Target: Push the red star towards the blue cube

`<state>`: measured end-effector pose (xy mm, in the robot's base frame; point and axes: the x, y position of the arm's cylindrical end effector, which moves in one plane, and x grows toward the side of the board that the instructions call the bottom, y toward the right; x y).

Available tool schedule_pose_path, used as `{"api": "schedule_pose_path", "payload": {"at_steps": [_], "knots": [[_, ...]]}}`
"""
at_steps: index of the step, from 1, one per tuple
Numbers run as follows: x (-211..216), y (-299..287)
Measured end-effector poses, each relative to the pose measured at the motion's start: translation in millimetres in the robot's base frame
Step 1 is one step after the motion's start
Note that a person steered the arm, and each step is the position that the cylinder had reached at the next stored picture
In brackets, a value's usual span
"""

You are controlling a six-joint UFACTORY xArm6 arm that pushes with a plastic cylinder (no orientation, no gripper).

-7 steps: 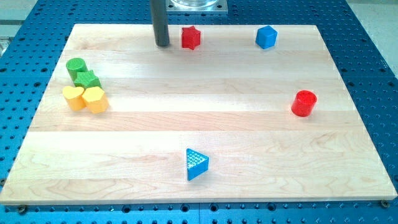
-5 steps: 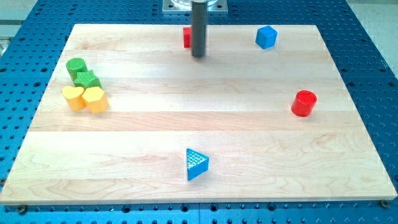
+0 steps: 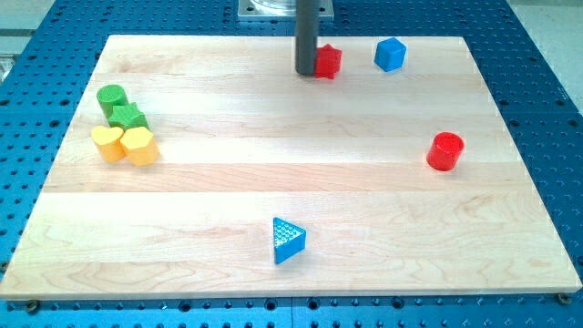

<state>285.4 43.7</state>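
Observation:
The red star [image 3: 328, 61] lies near the view's top, left of the blue cube [image 3: 390, 54], with a gap of board between them. My tip [image 3: 306, 71] stands right against the star's left side and hides part of it. The rod rises straight up out of the view's top.
A red cylinder [image 3: 445, 150] sits at the view's right. A blue triangle [image 3: 288, 240] lies near the bottom middle. At the left, a green cylinder [image 3: 112, 97], a green star [image 3: 128, 117], a yellow heart [image 3: 107, 143] and a yellow block [image 3: 139, 145] cluster together.
My tip has swept from left of the red star to the right. The star has slid right, closer to the blue cube. The other blocks have not moved.

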Motion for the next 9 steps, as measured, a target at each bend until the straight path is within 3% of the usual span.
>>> {"api": "schedule_pose_path", "payload": {"at_steps": [1, 2, 5, 6, 7, 9], "knots": [[32, 27], [43, 15], [-13, -1], [-13, 30], [12, 44], [151, 71]]}}
